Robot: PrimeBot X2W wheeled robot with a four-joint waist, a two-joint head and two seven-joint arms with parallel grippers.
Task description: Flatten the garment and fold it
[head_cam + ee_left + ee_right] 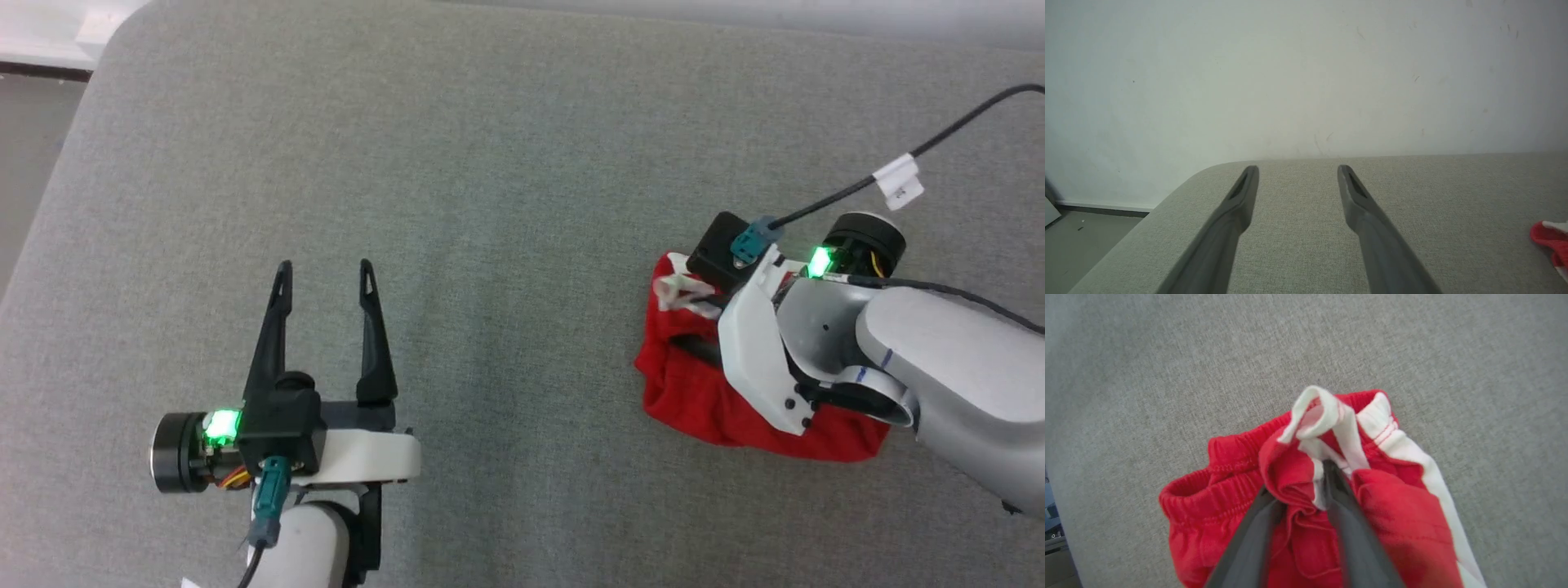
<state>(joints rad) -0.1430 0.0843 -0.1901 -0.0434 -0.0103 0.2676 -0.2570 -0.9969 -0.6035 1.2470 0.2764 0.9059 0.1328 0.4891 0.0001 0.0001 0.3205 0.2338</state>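
The garment (pixel 694 400) lay crumpled, with no clear long axis, at the right of the grey padded surface (pixel 490 163), directly beneath the right gripper (pixel 1297 479). Its fingers straddled a raised fold; whether they pinched it could not be told. The left gripper (pixel 325 265) stood spread and empty, well apart to the left. Writing on the cable tag (pixel 898 181) was illegible.

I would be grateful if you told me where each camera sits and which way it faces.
Head view: high, looking down at the grey surface and the garment; the open left gripper and right forearm show.
Left wrist view: low, facing along the surface toward a pale wall; its two fingers.
Right wrist view: close above the garment; the right gripper straddles a fold.
Shared: the garment, in all three.
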